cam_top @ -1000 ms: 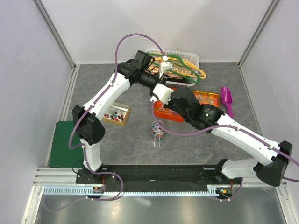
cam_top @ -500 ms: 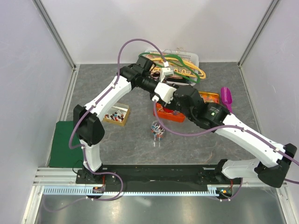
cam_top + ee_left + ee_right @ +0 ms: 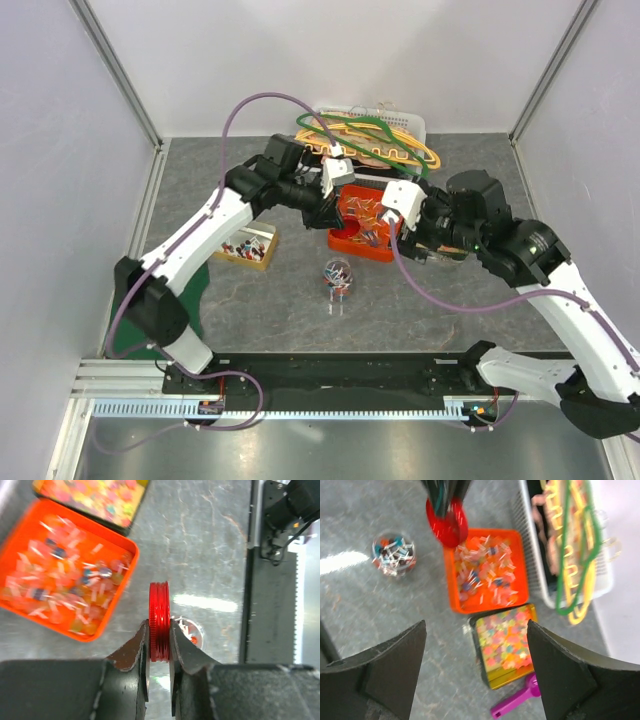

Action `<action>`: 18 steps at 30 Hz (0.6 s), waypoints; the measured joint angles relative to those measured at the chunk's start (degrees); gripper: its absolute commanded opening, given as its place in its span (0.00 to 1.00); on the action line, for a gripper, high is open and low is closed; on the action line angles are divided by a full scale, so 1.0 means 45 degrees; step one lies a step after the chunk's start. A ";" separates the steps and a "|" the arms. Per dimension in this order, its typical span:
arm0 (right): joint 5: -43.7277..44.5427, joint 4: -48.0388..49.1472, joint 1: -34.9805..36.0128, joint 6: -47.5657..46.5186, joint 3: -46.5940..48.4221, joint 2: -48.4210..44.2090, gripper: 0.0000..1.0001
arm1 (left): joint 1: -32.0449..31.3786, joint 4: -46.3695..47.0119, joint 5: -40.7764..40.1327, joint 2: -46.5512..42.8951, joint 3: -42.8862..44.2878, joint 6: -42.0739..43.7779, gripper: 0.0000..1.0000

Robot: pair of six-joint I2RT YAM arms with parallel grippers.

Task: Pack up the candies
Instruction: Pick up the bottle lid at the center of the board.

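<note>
Candies (image 3: pixel 60 587) heaped in orange tray (image 3: pixel 131 562), some already in glass jar (image 3: pixel 394 552). Left gripper (image 3: pixel 159 632) clenched on red lid (image 3: pixel 159 605), held edge-on, up off jar (likely keeping mouth free for filling). Right gripper (image 3: pixel 475 630) released, jaws wide, empty, above tray.

Blurry candies (image 3: pixel 65 582) in orange tray (image 3: pixel 131 560)

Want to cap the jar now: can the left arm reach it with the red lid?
Probably yes. The left tool grips the red lid near the open jar; nothing stands over the jar, and the right tool hovers open aside, above the orange tray.
</note>
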 measured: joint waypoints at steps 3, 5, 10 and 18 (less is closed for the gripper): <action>-0.1715 -0.0826 -0.1370 -0.0408 0.0243 0.0466 0.89 | 0.0000 0.1229 -0.0296 -0.1486 -0.1273 0.0486 0.02; -0.2900 -0.1452 -0.2317 -0.0695 0.0801 0.1093 0.89 | 0.0000 0.1957 -0.0277 -0.2419 -0.2127 0.0845 0.02; -0.5843 -0.3196 -0.4357 -0.1681 0.3492 0.3871 0.91 | -0.0228 0.3123 -0.0228 -0.4401 -0.3653 0.1894 0.02; -0.9141 -0.4915 -0.4639 -0.2516 0.7067 0.8097 0.97 | -0.1039 0.3769 -0.0996 -0.5081 -0.4726 0.3313 0.02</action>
